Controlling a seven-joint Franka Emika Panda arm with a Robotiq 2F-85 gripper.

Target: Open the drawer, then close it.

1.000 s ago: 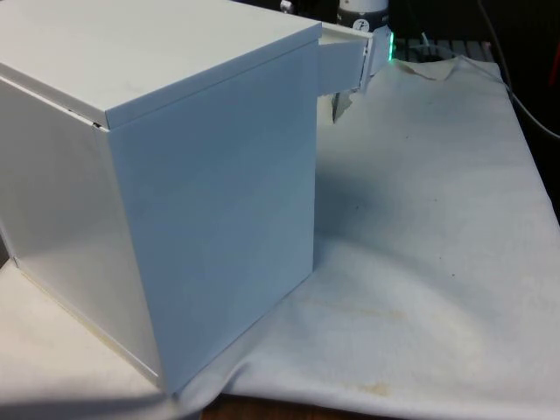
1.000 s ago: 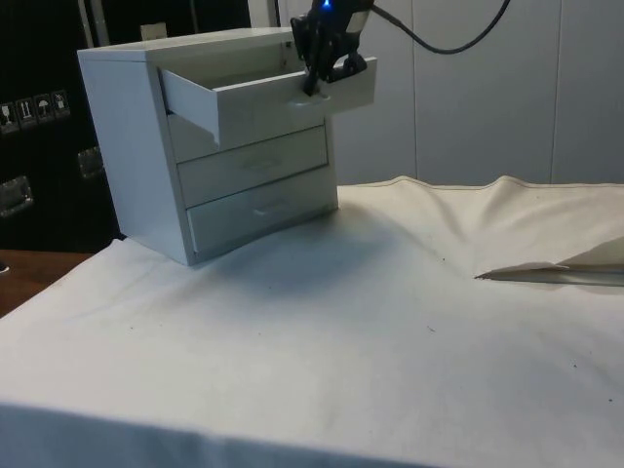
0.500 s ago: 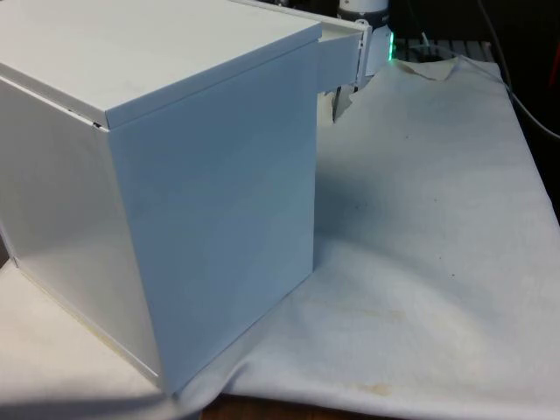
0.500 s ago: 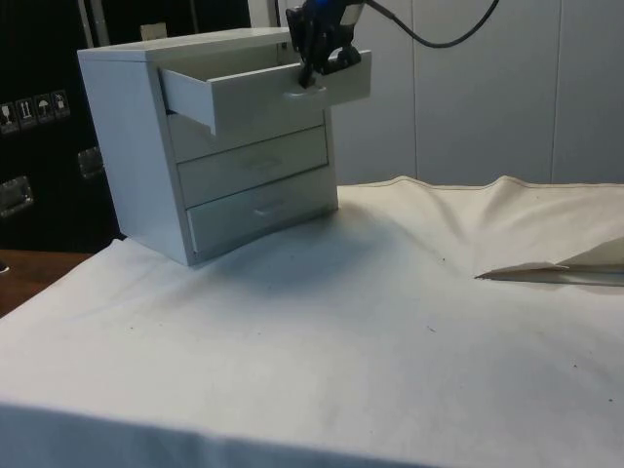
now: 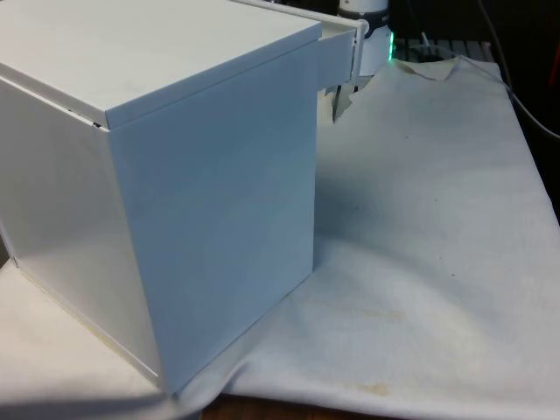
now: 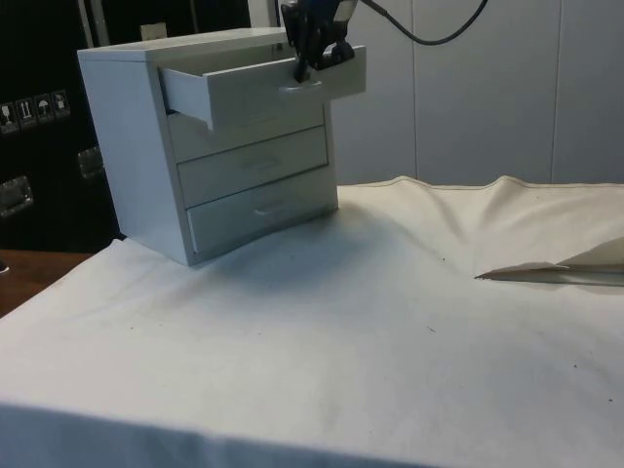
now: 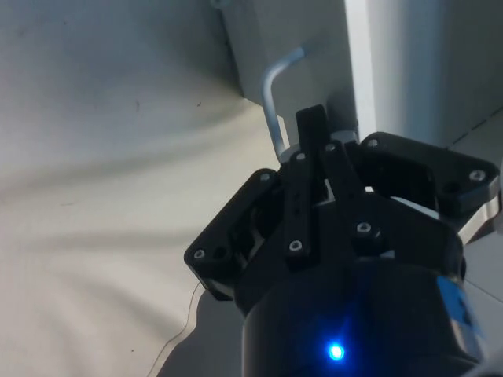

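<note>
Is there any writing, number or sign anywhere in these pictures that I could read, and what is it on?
No words or numbers can be read.
Small white pictogram stickers sit on the dark cabinet behind the chest of drawers in the side view; they look like handling symbols, too small to tell for sure.
The chest of drawers and the white cloth carry no lettering.

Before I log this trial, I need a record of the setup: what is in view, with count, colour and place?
Chest of drawers: one, white, on the table toward the side view's left.
Top drawer: one, white, pulled partly out.
Lower drawers: three, white, shut, below the top one.
Drawer handle: one, pale metal bar, on the top drawer's front.
Cloth: one, white, covering the table, creased.
Cable: one, black, hanging from the arm.
Gripper: one, black, fingers shut on the drawer handle.
</note>
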